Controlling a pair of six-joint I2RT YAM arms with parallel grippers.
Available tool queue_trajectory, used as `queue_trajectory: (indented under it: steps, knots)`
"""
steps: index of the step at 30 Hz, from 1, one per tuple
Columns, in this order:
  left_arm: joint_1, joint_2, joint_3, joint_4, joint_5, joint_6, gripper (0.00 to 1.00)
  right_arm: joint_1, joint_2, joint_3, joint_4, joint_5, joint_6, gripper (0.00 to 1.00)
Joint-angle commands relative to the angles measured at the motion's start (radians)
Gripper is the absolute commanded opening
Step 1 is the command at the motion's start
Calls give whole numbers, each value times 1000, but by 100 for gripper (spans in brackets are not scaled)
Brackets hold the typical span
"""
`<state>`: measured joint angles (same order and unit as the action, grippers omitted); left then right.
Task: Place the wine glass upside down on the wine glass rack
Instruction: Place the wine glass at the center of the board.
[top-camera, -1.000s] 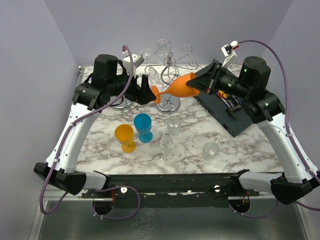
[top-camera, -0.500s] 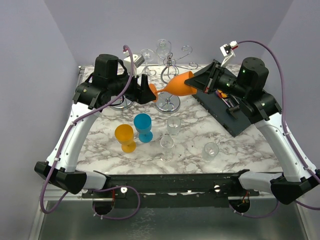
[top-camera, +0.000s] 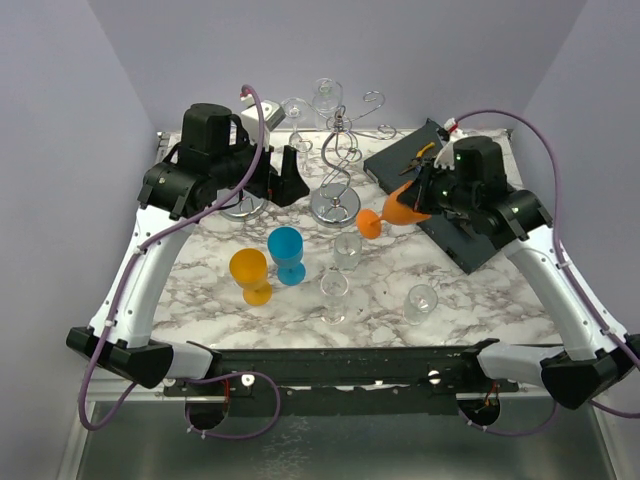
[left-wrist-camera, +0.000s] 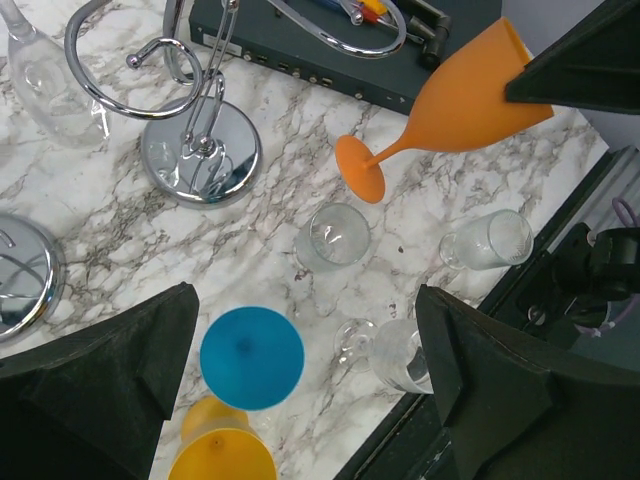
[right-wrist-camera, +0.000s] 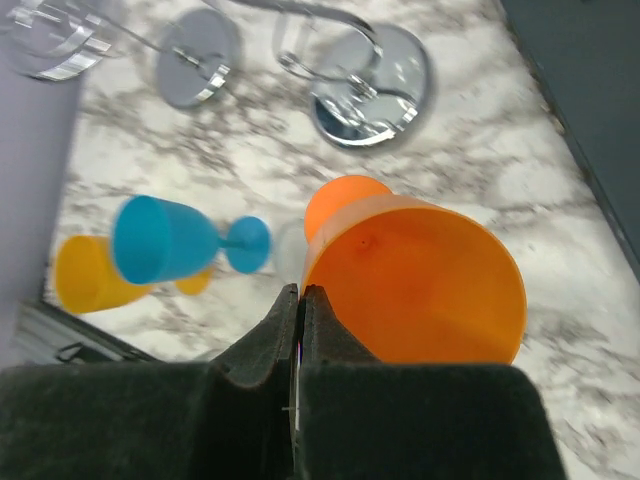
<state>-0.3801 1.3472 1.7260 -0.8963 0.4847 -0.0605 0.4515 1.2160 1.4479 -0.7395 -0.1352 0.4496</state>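
Orange glass (top-camera: 398, 208) is in the air, just right of the rack (top-camera: 334, 206) and apart from it. It is tilted, with the foot low toward the rack base and the mouth up at the wrist. Right fingers (right-wrist-camera: 258, 350) are pinched tight on the rim wall. Left fingers (left-wrist-camera: 480, 360) are spread wide, grasping nothing, hovering left of the rack.

Step in hand, as I judge it: set the glass down on the counter.
- Roll the wrist until the foot points down.
- Lower the glass onto open counter so the foot seats on it.
- Go slow, since a rim pinch may slip.

Orange bowl looks empty. Blue glass (top-camera: 286, 250), yellow glass (top-camera: 249, 272) and clear glasses (top-camera: 347, 250) sit on the counter (top-camera: 500, 290), all seemingly empty. Dark tray (top-camera: 470, 245) at right carries tools (left-wrist-camera: 362, 9).
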Motion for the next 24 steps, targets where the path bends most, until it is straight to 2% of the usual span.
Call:
queue_trajectory:
  steps: [1, 14, 15, 18, 21, 24]
  knots:
    - [-3, 18, 40, -44, -38, 13, 99, -3, 42, -89, -63, 155, -65, 0]
    - [-3, 5, 60, -62, -60, 44, 98, 16, 218, -163, -30, 313, -119, 0]
    - [-3, 6, 61, -62, -61, 44, 98, 24, 226, -165, -33, 329, -122, 3]
    - [-3, 10, 74, -63, -63, 45, 99, 69, 246, -162, -52, 388, -125, 20]
    - [-3, 15, 88, -64, -71, 46, 99, 119, 259, -153, -64, 433, -120, 43]
    - [-3, 21, 101, -69, -76, 47, 99, 141, 262, -106, -80, 430, -112, 56]
